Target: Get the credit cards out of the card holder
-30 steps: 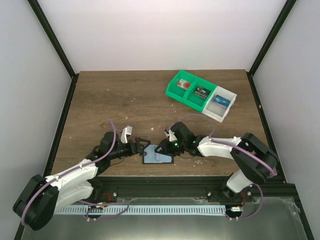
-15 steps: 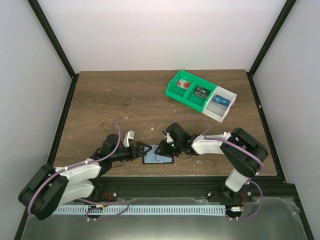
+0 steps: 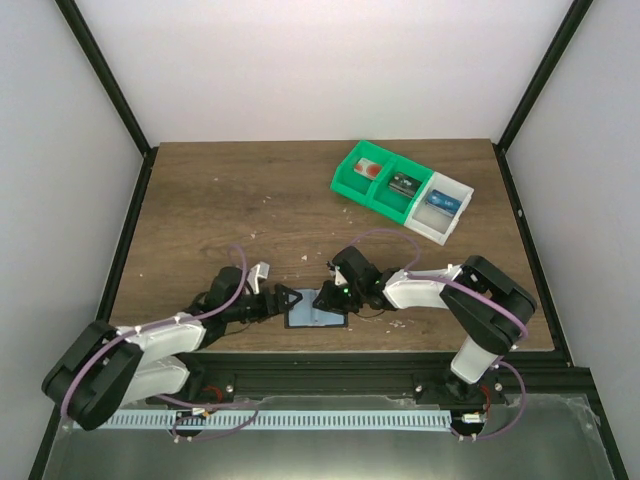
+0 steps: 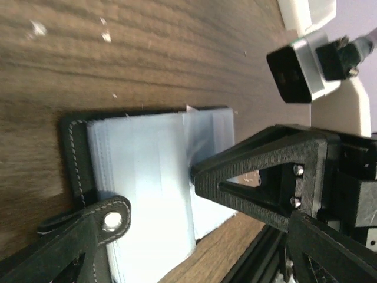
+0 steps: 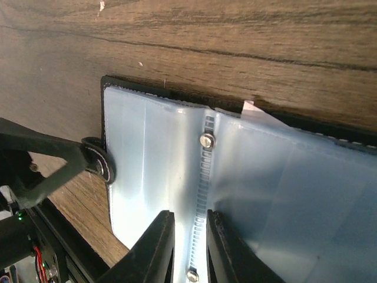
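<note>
Card holder (image 3: 314, 312) lies open and flat on the table (image 3: 220, 200), close to the near edge, about mid-width, between the two grippers. Both pale blue-grey panels face up, with black edging round them. Its side tab (image 4: 112, 221), with a metal snap, sticks out on the left-arm side. Left gripper (image 3: 286, 304) is low at the holder's left edge with jaws spread wide and nothing in them. One finger (image 5: 53, 156) has its tip right at the snap tab; contact can't be confirmed. Right gripper (image 3: 328, 297) is down on the holder's middle. Its fingers (image 5: 156, 247) are almost together with only a narrow slit left, straddling the ribbed centre strip at the fold. Can't tell whether they actually pinch the strip or a sleeve, or just rest on it. No card is visibly out of the holder. Green-and-white bins (image 3: 372, 201) sit toward the far right corner, well apart from the holder, with a small item in each of three compartments.
</note>
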### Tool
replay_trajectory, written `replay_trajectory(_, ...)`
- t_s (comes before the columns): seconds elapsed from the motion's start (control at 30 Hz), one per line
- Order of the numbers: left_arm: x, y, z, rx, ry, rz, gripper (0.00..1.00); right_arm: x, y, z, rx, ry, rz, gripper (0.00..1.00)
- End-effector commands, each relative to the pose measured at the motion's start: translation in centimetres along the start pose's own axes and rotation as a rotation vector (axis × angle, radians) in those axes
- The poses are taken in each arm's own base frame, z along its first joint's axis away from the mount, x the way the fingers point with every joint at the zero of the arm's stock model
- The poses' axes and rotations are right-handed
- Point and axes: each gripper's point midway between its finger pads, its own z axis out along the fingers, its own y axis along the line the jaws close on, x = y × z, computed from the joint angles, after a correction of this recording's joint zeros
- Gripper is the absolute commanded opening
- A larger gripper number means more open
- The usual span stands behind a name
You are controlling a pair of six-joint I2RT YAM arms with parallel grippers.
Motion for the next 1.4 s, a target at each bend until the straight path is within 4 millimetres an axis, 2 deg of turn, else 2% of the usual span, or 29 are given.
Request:
replay_trajectory(0.0, -1.7, 0.2, -1.1, -0.091, -0.079, 0.039, 0.90, 0.4, -1.1, 0.2, 0.049, 0.004, -0.004, 0.17)
replay_trajectory(0.13, -0.9, -2.8, -1.4, 0.065, -0.060, 0.052, 0.93, 0.4, -0.9, 0.2, 0.038, 0.003, -0.004, 0.17)
replay_trajectory(0.23, 0.4, -3.4, -0.5, 0.113, 0.023, 0.031, 0.94, 0.4, -0.8, 0.3, 0.031, 0.004, -0.004, 0.17)
replay_trajectory(0.4, 2.0, -5.0, 1.5, 0.142, 0.130, 0.093, 0.96, 0.7, -0.9, 0.6, 0.024, 0.020, 0.003, 0.16)
replay_trajectory(0.53, 2.6, -6.2, 2.3, 0.203, 0.179, 0.111, 0.97, 0.7, -1.0, 0.5, 0.028, 0.016, 0.006, 0.16)
replay_trajectory(0.7, 2.5, -5.4, 2.5, 0.162, 0.164, 0.109, 0.97, 0.7, -1.1, 0.3, 0.029, 0.008, 0.007, 0.16)
replay_trajectory(0.93, 1.2, -1.0, 2.4, -0.082, 0.088, 0.108, 0.97, 0.7, -1.4, 0.4, 0.041, 0.008, 0.016, 0.16)
replay_trajectory(1.23, 0.1, 0.7, 0.8, -0.202, 0.012, 0.130, 0.97, 0.5, -1.4, 0.5, 0.047, 0.000, 0.020, 0.16)
replay_trajectory(1.37, 0.2, 0.7, 0.6, -0.192, -0.001, 0.123, 0.97, 0.3, -0.9, 0.3, 0.032, -0.005, 0.017, 0.16)
